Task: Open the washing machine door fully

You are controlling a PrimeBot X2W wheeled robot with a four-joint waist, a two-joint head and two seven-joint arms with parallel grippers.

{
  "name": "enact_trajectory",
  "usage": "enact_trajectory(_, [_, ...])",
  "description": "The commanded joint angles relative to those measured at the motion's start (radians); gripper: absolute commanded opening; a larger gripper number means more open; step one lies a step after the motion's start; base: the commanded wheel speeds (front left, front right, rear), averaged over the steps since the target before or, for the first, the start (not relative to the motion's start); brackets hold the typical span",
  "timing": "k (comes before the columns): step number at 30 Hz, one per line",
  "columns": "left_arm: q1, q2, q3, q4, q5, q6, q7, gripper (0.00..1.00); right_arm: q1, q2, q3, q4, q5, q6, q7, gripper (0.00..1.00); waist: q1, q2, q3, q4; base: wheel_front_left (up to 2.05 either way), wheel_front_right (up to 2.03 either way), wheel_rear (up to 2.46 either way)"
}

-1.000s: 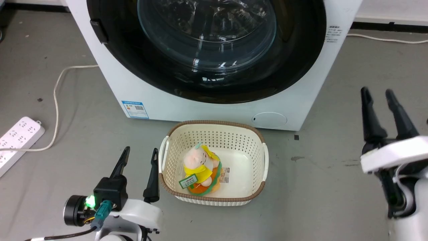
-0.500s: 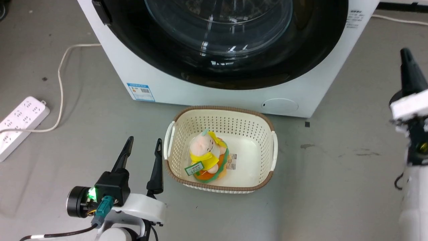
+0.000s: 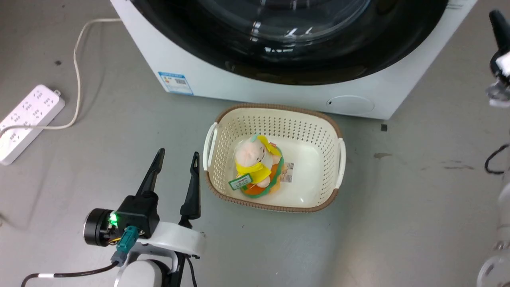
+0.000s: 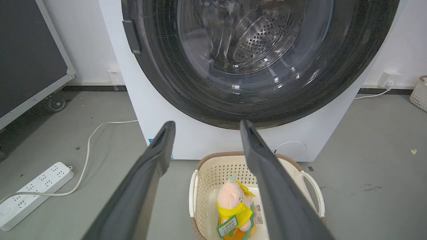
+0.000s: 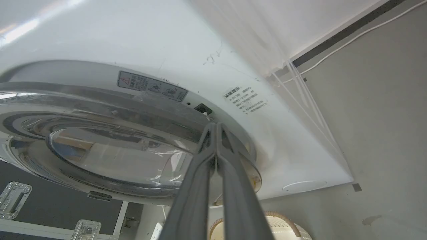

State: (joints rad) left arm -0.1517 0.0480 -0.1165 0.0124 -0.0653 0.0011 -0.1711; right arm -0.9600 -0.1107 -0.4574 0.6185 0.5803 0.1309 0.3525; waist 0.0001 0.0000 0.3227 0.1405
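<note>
White power strip point(image 3: 28, 119) far left on the grey floor. Left gripper point(image 3: 178, 153): fingers spread wide, empty, just beside the cream perforated plastic basket point(image 3: 275, 208) holding a plush toy point(image 3: 255, 163). Glossy black round washing machine door point(image 4: 156, 73) on the white machine front, behind the basket. Right gripper point(image 5: 215, 126): fingers pressed together, tips at the door's right rim; contact unclear.

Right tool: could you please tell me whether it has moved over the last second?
Yes. Judged against the round white flap on the washing machine, the right tool has gone up the head view, forward beside the machine.
</note>
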Motion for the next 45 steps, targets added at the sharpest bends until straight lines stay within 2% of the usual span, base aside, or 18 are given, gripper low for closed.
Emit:
enact_trajectory(1, [-0.020, 0.001, -0.005, -0.001, -0.008, 0.006, -0.013, 1.00, -0.061, -0.016, -0.024, 0.042, 0.003, 0.000, 0.021, 0.00, -0.0001, 0.0000, 0.016, 0.012, 0.00, 0.00, 0.00])
enact_trajectory(15, [-0.059, 0.002, -0.033, 0.000, -0.028, 0.013, -0.044, 1.00, -0.358, -0.088, -0.165, 0.337, 0.022, 0.000, 0.177, 0.00, -0.0001, 0.0000, 0.097, 0.061, 0.00, 0.00, 0.00])
enact_trajectory(29, [-0.091, 0.002, -0.060, 0.002, -0.043, 0.021, -0.073, 1.00, -0.560, -0.148, -0.280, 0.564, 0.066, 0.000, 0.337, 0.00, -0.0001, 0.0000, 0.155, 0.093, 0.00, 0.00, 0.00])
enact_trajectory(37, [-0.098, 0.002, -0.064, 0.010, -0.045, 0.025, -0.090, 1.00, -0.572, -0.163, -0.322, 0.661, 0.074, 0.000, 0.451, 0.00, -0.0001, 0.0000, 0.137, 0.099, 0.00, 0.00, 0.00])
enact_trajectory(45, [-0.056, 0.002, -0.064, 0.033, -0.043, 0.022, -0.091, 1.00, -0.416, -0.127, -0.308, 0.636, 0.089, 0.000, 0.502, 0.00, -0.0001, 0.0000, 0.021, 0.077, 0.00, 0.00, 0.00])
